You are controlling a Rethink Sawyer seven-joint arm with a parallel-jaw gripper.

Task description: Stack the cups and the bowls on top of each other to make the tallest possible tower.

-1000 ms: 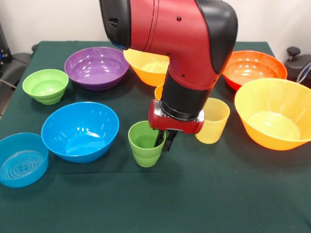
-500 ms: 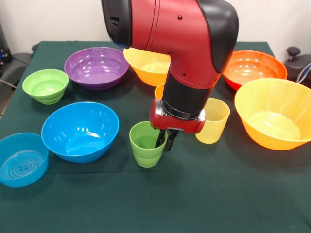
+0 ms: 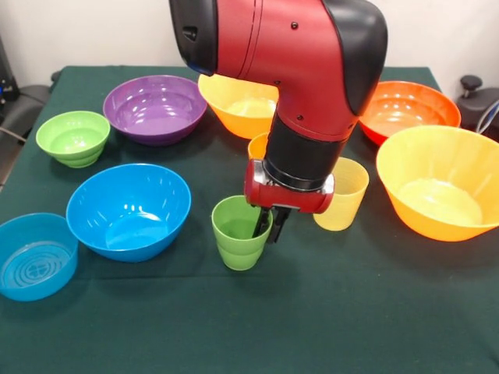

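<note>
One green cup (image 3: 240, 233) pinched at rim by fingers (image 3: 260, 224) near bench centre; grasp step judged done, cup being slid along the table.

A dark green cloth (image 3: 351, 312) is spread over the worktop beneath the gripper (image 3: 267, 224); a black knob (image 3: 471, 82) is seen far beside it.

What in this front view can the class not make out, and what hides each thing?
- Small orange ribbed plastic cup: only a sliver shows; the red and black arm covers the rest.
- Big orange plastic bowl at the back: its right part is behind the arm.
- Gripper on the green ribbed plastic cup: the wrist hides part of it.
- Small translucent blue bowl: cut by the left edge.
</note>
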